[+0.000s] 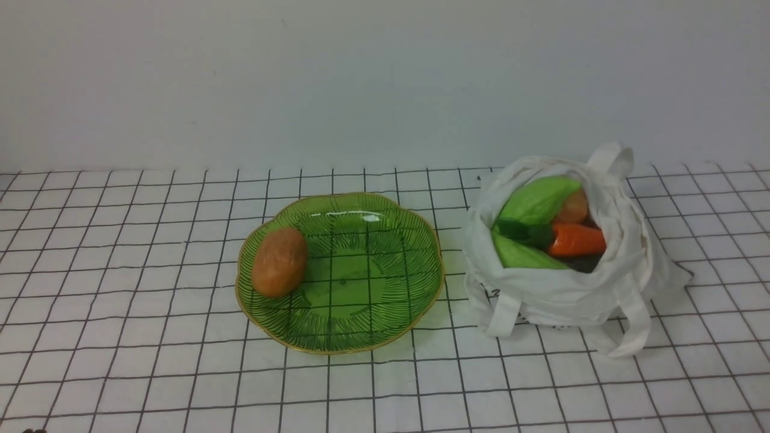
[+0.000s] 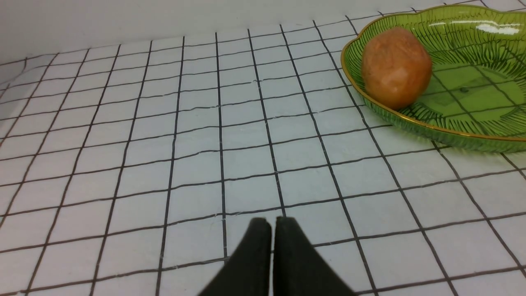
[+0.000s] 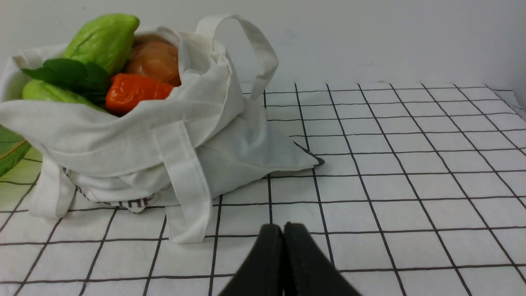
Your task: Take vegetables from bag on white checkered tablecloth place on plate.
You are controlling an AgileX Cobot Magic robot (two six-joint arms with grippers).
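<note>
Resting on green plate (image 1: 385,325), brown potato (image 1: 280,261) (matte, oval), both hands (image 2: 272,224) (image 3: 282,230) pressed together, empty.

Left gripper (image 2: 272,222) matte black, tapered wedge fingers, right gripper (image 3: 283,227) likewise black (no markings visible)

A staged test setup, not a home: a checkered tablecloth (image 1: 150,270) meets a bare white wall (image 1: 361,78) behind it.

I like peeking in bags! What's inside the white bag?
The bag holds a red pepper, two light-green solid vegetables, dark leaves and a tan round one. Anything deeper is hidden by cloth and the vegetables on top.
</note>
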